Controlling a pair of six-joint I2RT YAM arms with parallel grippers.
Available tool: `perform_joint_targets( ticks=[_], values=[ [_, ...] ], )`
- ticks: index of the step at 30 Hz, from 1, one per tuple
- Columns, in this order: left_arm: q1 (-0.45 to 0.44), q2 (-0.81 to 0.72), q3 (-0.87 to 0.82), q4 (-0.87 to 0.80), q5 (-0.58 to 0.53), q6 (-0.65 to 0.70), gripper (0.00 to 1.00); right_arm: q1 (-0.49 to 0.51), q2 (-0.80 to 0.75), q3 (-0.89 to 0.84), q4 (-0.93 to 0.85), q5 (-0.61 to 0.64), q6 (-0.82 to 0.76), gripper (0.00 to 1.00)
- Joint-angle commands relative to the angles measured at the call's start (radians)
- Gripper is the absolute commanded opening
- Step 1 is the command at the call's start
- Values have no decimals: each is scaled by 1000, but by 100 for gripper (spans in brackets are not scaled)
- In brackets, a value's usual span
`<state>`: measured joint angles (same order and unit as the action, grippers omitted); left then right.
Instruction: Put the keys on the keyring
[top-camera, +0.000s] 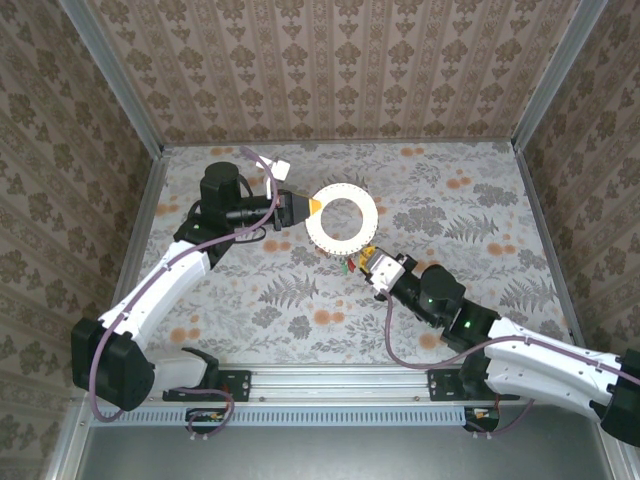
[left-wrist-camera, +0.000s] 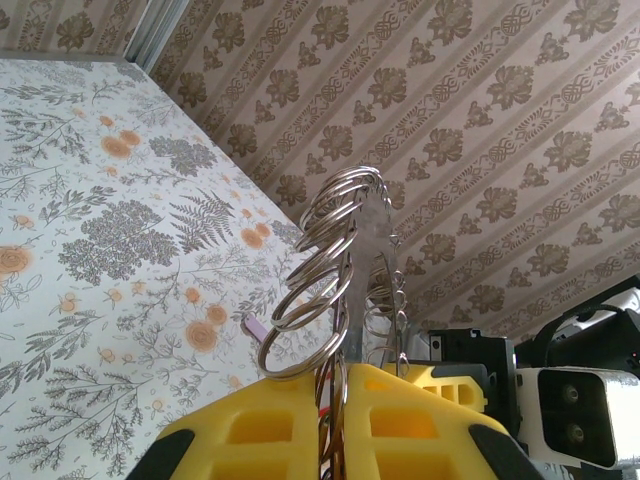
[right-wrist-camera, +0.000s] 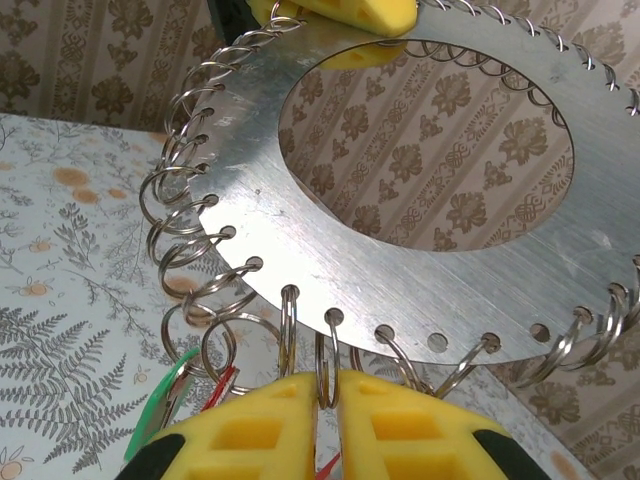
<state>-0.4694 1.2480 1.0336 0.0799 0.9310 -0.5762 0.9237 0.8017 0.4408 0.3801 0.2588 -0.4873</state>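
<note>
Gripped the keyring (top-camera: 340, 243) by its left rim in the left gripper (top-camera: 312, 206), yellow pads (left-wrist-camera: 250, 430) pressed shut on the metal plate. Held it clear of the table (top-camera: 480, 200), above the middle and closer to the far edge than the near one, with wallpaper visible through the wide central hole. Judged this a steadying hold: fixed the plate in the air and left its near rim, fringed with wire loops, open to the other arm. Met that near rim with the right gripper (right-wrist-camera: 328, 385), closed to a thin slit around one small split ring (right-wrist-camera: 326, 345) threaded through a hole in the plate. Appeared to pinch that loop so as to work it open, though could not confirm this from these views. Found the keys (right-wrist-camera: 160, 405), green and red heads, dangling just left of the right gripper's pads under the rim, seemingly hooked on neighbouring loops; could not tell exactly which. Placed both grippers on opposite sides of the keyring, touching it, well away from the table's corners.
</note>
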Motion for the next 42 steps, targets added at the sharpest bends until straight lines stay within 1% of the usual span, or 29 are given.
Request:
perform_joint_targets(
  ticks=[1, 6, 10, 13, 18, 19, 20, 23, 26, 30, 33, 40, 42],
  values=[
    [6, -38, -4, 63, 11, -26, 0, -9, 12, 2, 67, 0, 19, 15],
    [7, -38, -12, 75, 8, -35, 0, -13, 26, 4, 71, 3, 25, 12],
    [6, -41, -18, 76, -7, -42, 0, -14, 22, -1, 69, 9, 30, 4],
    [7, -44, -32, 78, -48, -58, 0, -19, 19, -1, 57, 18, 47, 0],
    [6, -38, -81, 97, -127, -112, 0, -40, 13, 23, 8, 13, 124, 0],
    [21, -37, -94, 104, -142, -129, 0, -46, 11, 27, 2, 7, 140, 0],
    [35, -35, -110, 113, -159, -149, 0, -53, 10, 31, -3, -3, 154, 0],
    [35, -23, -160, 161, -196, -221, 0, -75, 10, 45, -24, -46, 199, 0],
    [36, -7, -201, 222, -200, -276, 0, -99, 8, 53, -29, -81, 254, 0],
    [34, 3, -219, 220, -207, -284, 2, -145, 9, 71, -53, -162, 327, 0],
    [32, 13, -238, 235, -213, -301, 4, -159, 24, 92, -72, -204, 361, 0],
    [20, 63, -275, 315, -211, -368, 4, -160, 69, 111, -41, -212, 391, 0],
    [-15, 73, -276, 325, -213, -373, 4, -159, 77, 116, -33, -199, 400, 0]
  ],
)
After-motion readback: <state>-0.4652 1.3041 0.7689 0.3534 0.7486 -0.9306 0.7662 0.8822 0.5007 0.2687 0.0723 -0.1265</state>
